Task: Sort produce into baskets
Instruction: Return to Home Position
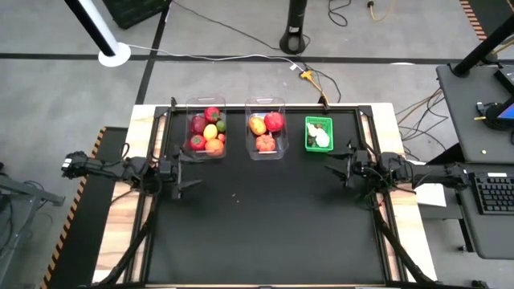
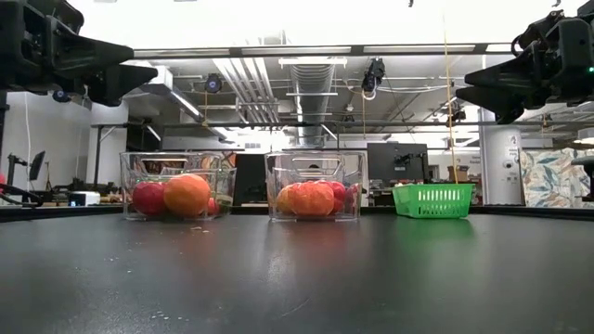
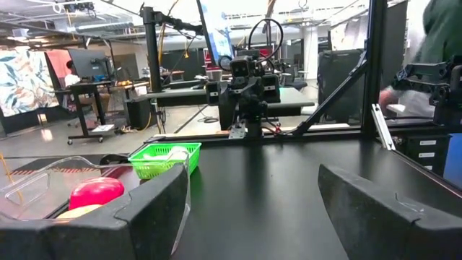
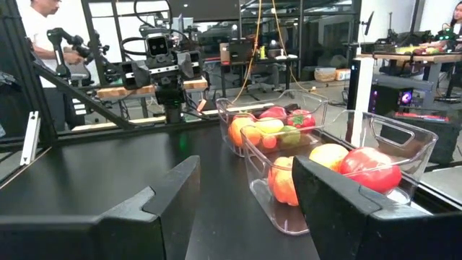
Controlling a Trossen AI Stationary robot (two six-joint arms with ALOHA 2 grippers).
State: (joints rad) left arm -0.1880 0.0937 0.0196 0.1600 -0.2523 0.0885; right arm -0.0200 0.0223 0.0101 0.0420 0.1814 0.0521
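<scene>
My left gripper [image 1: 185,172] hangs over the left edge of the table [image 1: 265,233], fingers spread, nothing between them. The left clear tub [image 1: 206,102] holds red, yellow, green, purple and orange produce [image 1: 210,131]. The middle clear tub [image 1: 267,102] holds orange and red pieces. The green basket [image 1: 308,135] holds white garlic [image 1: 322,138]. All three stand in a row along the far edge, long axes running near-to-far. My right gripper [image 1: 337,170] hangs over the right edge, fingers likewise spread and empty.
</scene>
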